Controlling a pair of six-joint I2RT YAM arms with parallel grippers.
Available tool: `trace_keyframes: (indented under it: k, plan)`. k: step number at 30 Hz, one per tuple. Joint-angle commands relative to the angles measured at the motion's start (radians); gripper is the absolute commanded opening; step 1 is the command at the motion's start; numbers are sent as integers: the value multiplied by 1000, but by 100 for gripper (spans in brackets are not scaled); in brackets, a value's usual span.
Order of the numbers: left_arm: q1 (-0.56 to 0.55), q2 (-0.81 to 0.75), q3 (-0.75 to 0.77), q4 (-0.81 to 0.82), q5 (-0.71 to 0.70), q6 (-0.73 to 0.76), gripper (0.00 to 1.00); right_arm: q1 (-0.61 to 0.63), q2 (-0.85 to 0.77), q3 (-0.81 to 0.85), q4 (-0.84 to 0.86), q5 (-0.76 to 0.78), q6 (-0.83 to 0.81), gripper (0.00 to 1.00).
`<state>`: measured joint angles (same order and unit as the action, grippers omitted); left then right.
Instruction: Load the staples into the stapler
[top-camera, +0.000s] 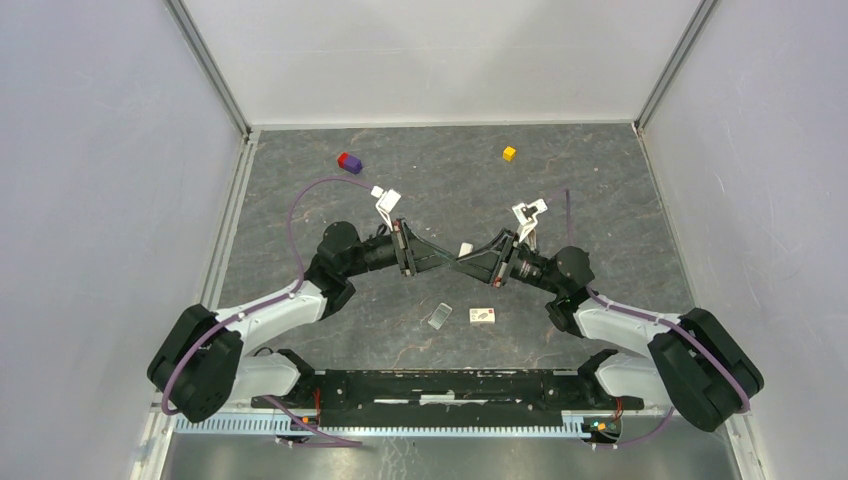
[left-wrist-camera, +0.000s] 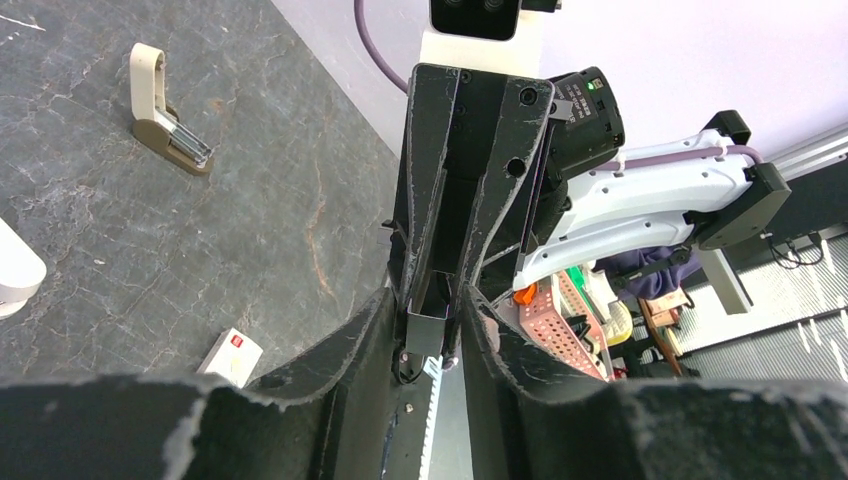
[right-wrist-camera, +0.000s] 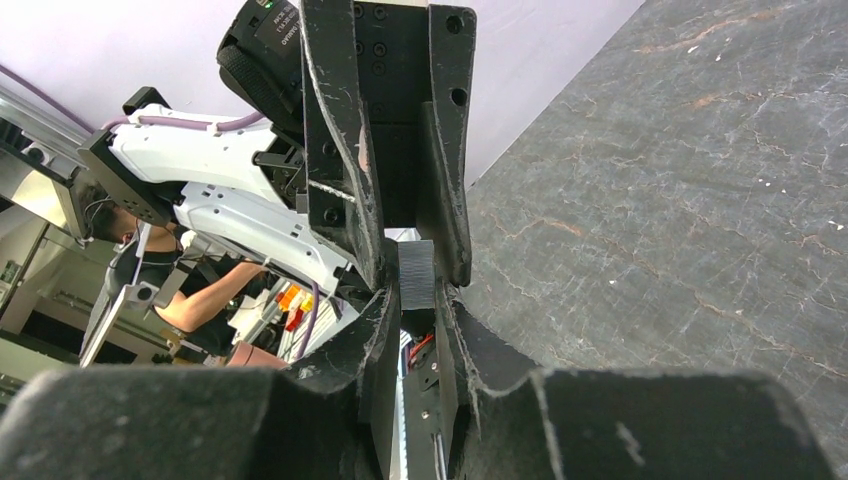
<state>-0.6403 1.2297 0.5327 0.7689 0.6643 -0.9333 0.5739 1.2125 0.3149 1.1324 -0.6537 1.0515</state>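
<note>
1. Left wall (top-camera: 100, 150) is plain pale lilac. A metal post (top-camera: 210, 65) stands in the back-left corner and a rail (top-camera: 228, 230) runs along the tabletop's left edge.
2. The tabletop (top-camera: 600, 200) is dark grey with a stone look and brownish veins. The back wall (top-camera: 440, 60) is plain white.
3. A red-and-purple block (top-camera: 349, 162) sits far back, left of centre, well apart from everything else.
4. The left arm reaches in towards the middle. The left hand (left-wrist-camera: 430, 305) meets the other hand tip to tip above the tabletop, with its fingers narrow on either side of the strip of staples (right-wrist-camera: 417, 272). We cannot tell whether it actually grips.
5. A small grey piece (top-camera: 440, 316) lies on the near side of the hands. Just beside it on the right is a white box with a red mark (top-camera: 484, 316).
6. The stapler (left-wrist-camera: 150, 85) lies on the tabletop beyond the hands, and neither hand holds it. Its white arm is hinged up and the grey metal shows in the base.
7. A white rounded thing (left-wrist-camera: 15, 270) is cut off at the edge of the left wrist view. We can't tell what it is.
8. A yellow cube (top-camera: 509, 153) sits far back, right of centre.
9. The right hand (right-wrist-camera: 420, 300) is clenched on the near end of the strip.
10. The right wall (top-camera: 770, 150) is the same lilac, with a post (top-camera: 675, 60) in that corner.
11. The near edge has a black base plate (top-camera: 450, 385) carrying both arms.
</note>
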Motion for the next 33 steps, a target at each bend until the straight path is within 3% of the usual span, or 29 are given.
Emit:
trace_keyframes:
  k: [1,13,18,20,25,27,30,33]
  plan:
    - [-6,-1,-2,37,15,21,36,-4,6,-9,70,6,4,25]
    - [-6,-31,8,-51,-40,58,27,-5,4,-29,28,8,-14,32]
    - [-6,-50,64,-298,-110,176,24,-28,-51,-66,-65,29,-44,33]
    - [-11,-60,89,-418,-166,244,23,-43,-100,-75,-178,52,-102,33]
    - [-15,-86,148,-702,-408,351,24,-43,-228,41,-763,285,-440,35]
    - [-15,-102,163,-810,-532,362,28,-40,-235,90,-908,354,-535,37]
    - [-13,-131,185,-913,-642,379,39,30,-225,161,-1026,457,-674,39]
    - [-12,-181,214,-1020,-739,398,57,163,-175,240,-1096,539,-844,41]
